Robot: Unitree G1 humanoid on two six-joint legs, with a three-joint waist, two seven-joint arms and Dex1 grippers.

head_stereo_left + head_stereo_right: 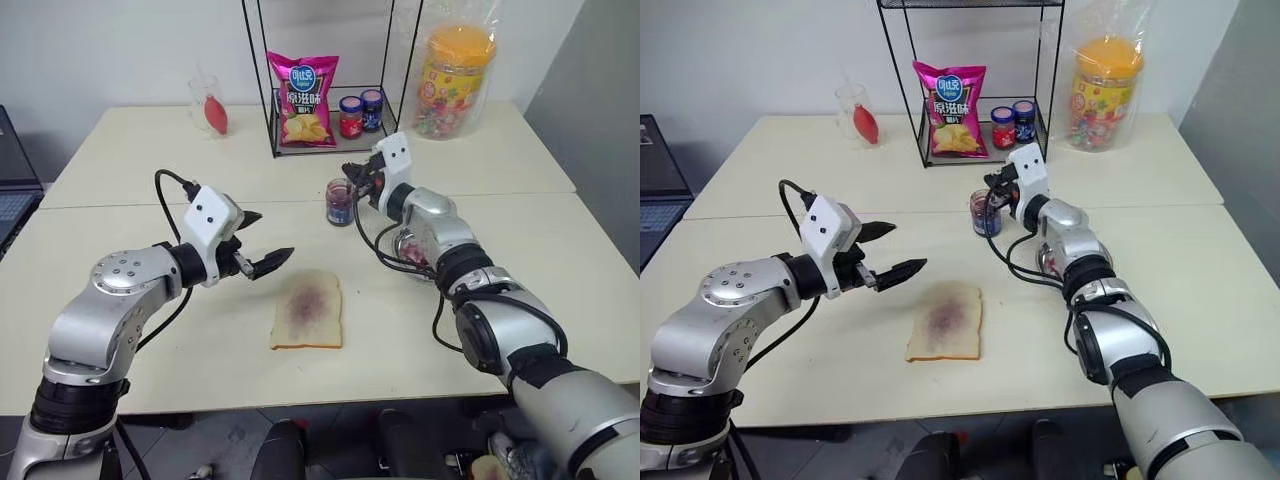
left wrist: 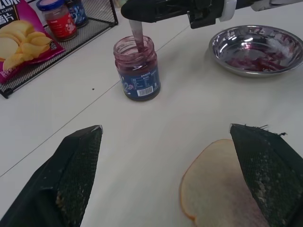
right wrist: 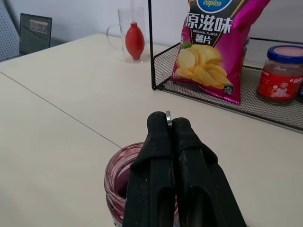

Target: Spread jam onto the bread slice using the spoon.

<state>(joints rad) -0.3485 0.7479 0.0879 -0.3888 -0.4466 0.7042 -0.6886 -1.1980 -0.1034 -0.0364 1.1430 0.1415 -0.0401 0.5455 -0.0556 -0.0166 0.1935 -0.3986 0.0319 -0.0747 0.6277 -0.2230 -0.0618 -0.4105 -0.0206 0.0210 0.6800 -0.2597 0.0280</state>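
The spoon (image 2: 138, 37), a slim silver metal piece, stood with its bowl down inside the jam (image 2: 137, 71), a dark purple spread in a small clear glass jar. The right gripper (image 3: 169, 124) was clenched on the spoon's handle, its two black fingers pressed together with a sliver of metal showing at their tips; that arm reached forward, roughly level, directly above the jar mouth. Beside the jar sat a round shallow metal dish (image 2: 256, 49), smeared with jam. The bread slice (image 1: 308, 310), squarish with a tan crust and a purple stain in its middle, lay flat on the pale table (image 1: 120, 170), well apart from the jar. The left gripper (image 1: 262, 243) hung near the bread's edge, tilted slightly downward, jaws spread wide and holding nothing.
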